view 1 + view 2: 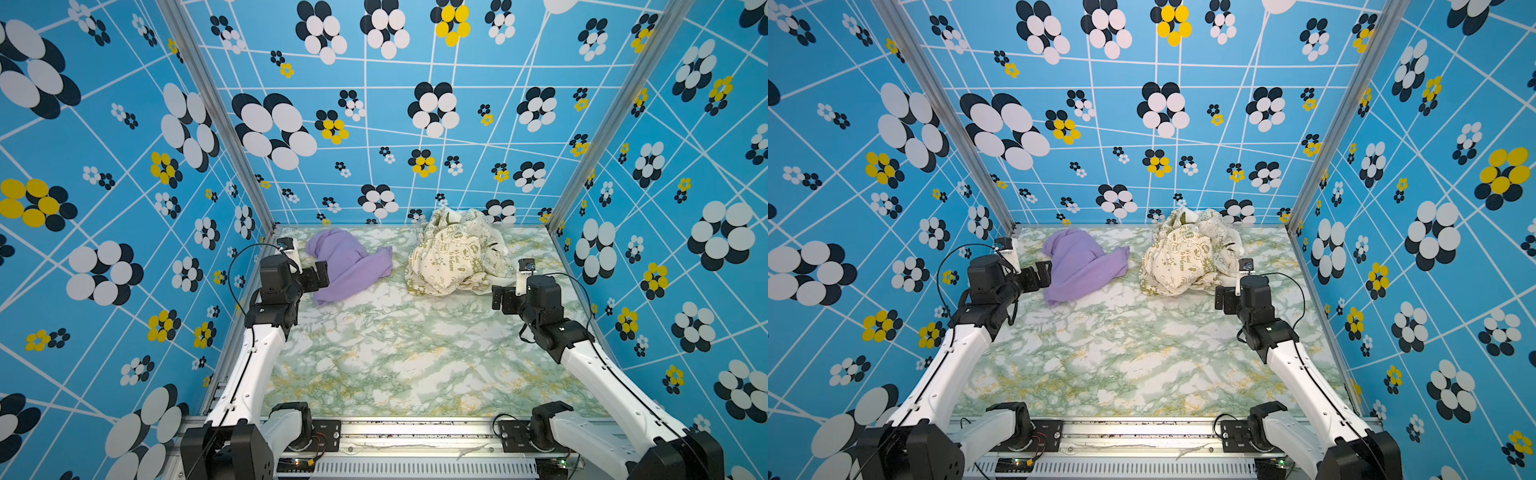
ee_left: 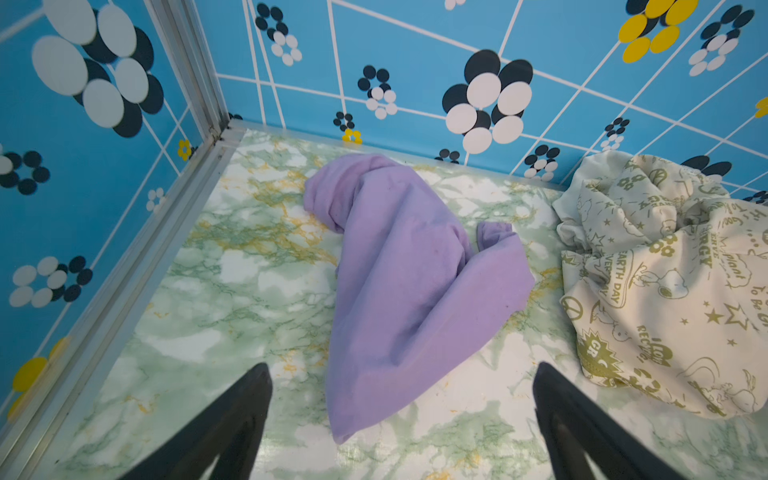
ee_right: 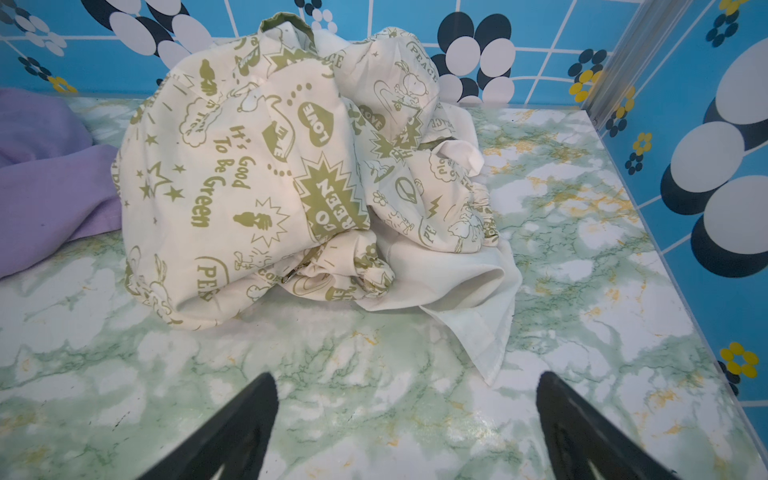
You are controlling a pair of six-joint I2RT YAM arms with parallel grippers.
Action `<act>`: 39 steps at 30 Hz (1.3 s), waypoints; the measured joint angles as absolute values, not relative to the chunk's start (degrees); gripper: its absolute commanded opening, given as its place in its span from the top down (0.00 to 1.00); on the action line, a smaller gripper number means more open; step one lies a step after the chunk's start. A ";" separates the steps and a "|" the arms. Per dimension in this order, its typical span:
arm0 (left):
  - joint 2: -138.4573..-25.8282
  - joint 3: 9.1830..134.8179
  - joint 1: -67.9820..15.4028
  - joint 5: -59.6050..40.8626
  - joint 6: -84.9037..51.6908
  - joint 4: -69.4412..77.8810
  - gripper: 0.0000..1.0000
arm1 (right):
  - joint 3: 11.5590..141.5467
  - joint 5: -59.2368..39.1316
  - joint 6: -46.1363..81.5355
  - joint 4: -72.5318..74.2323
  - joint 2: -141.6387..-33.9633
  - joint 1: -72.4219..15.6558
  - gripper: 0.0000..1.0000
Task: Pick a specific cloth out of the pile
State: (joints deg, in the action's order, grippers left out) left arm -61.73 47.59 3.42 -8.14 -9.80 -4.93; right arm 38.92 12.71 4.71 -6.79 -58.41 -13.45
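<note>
- Printed words: the pile point(image 3: 249, 174) is a cream mound with olive-green cartoon print. In the right wrist view it reads "It's Good To Be Green", "LOVE" and "PEACE". In the left wrist view "EARTH DAY" can be read on it.
- The cloth point(image 1: 353, 266) is plain lavender and crumpled. It lies on the bench point(image 1: 395, 345) left of centre in both top views, near the far wall. A narrow strip of bare bench separates it from the pile on its right.
- The left fingers point(image 2: 232, 424) are spread wide and grasp nothing. In the left wrist view the cloth's near tip lies between them. Whether they touch it cannot be told.
- The right fingers point(image 3: 241, 428) are spread wide and empty. They are over bare bench, just short of the pile's lower right edge in the top views.
- Surroundings: the walls point(image 1: 415, 124) are blue with white lines and black, white and yellow flower shapes. The bench top is marbled green and white. A metal rail point(image 1: 415, 432) at the bottom of the frame carries both arm bases.
- Obstruction: in the right wrist view the pile hides the cloth's right part. In the top views the left arm's head covers the cloth's left edge.
</note>
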 measured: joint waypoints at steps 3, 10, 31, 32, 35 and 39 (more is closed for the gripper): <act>-60.55 42.70 3.53 -7.88 -7.77 1.83 0.01 | 38.81 13.26 4.40 -3.40 -61.60 -13.28 0.01; -64.25 29.32 5.13 -5.58 -5.91 17.21 0.01 | 34.17 14.35 3.11 7.46 -67.90 -10.52 0.01; -74.22 25.19 5.67 -6.85 -2.72 36.86 0.01 | 19.90 13.17 -0.19 49.19 -86.41 -4.56 0.01; -74.06 25.19 5.67 -6.90 -2.74 36.86 0.01 | 19.84 13.04 -0.32 51.16 -87.50 -4.56 0.01; -73.03 24.97 5.67 -6.87 -2.79 36.95 0.01 | 19.68 12.93 -0.58 53.54 -89.12 -4.54 0.01; -71.79 23.90 5.67 -6.85 -3.01 37.36 0.01 | 19.68 12.73 -0.69 55.13 -89.12 -4.19 0.01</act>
